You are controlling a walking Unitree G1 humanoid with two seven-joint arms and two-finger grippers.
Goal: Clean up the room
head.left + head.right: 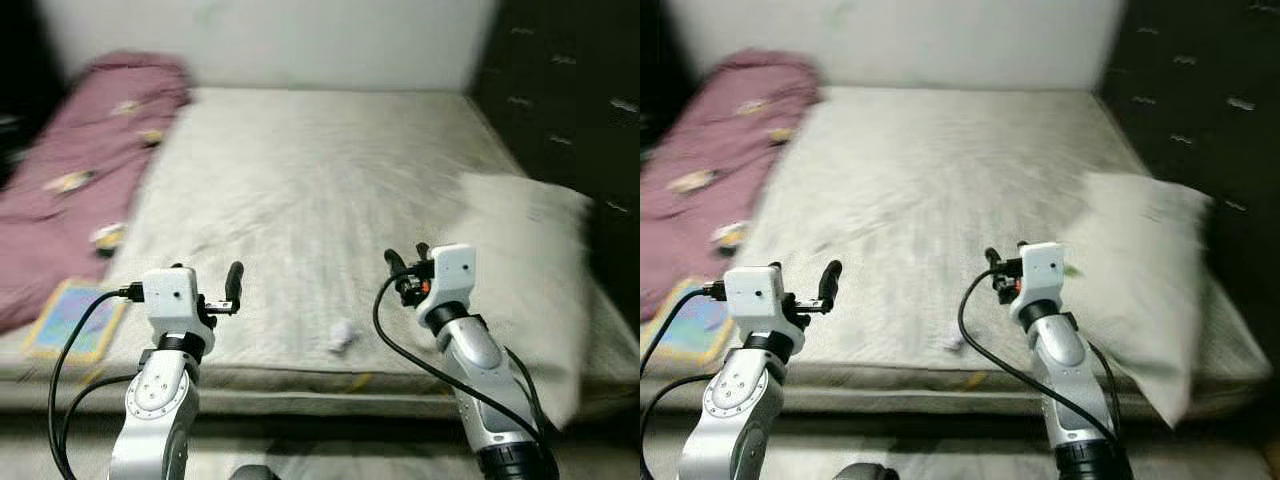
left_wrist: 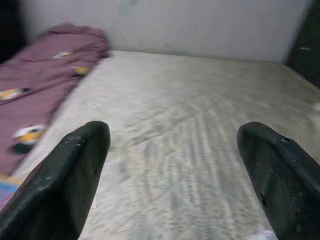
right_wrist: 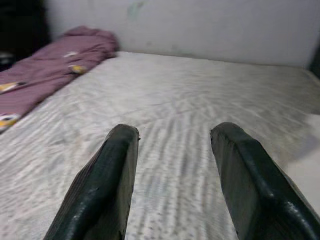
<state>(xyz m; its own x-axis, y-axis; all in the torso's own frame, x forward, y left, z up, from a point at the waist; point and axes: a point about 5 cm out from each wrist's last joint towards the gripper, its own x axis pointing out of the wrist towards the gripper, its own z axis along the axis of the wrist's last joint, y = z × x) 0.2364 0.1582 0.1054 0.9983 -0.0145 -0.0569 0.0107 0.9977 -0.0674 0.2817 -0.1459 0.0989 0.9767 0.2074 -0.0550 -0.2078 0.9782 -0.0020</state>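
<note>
A bare, pale mattress (image 1: 320, 170) lies before me. On it, near the front edge, sits a small white crumpled scrap (image 1: 342, 336). A purple blanket (image 1: 80, 150) with printed patches is heaped along the left side. A white pillow (image 1: 530, 270) rests at the right edge and overhangs the front corner. A colourful flat book (image 1: 75, 318) lies at the front left. My left gripper (image 1: 207, 285) is raised over the front edge, left of the scrap, open and holding nothing. My right gripper (image 1: 407, 258) is held up to the right of the scrap, also open with nothing in it.
A white wall (image 1: 270, 40) backs the bed. A dark panelled surface (image 1: 560, 90) stands along the right side. The picture is slightly blurred.
</note>
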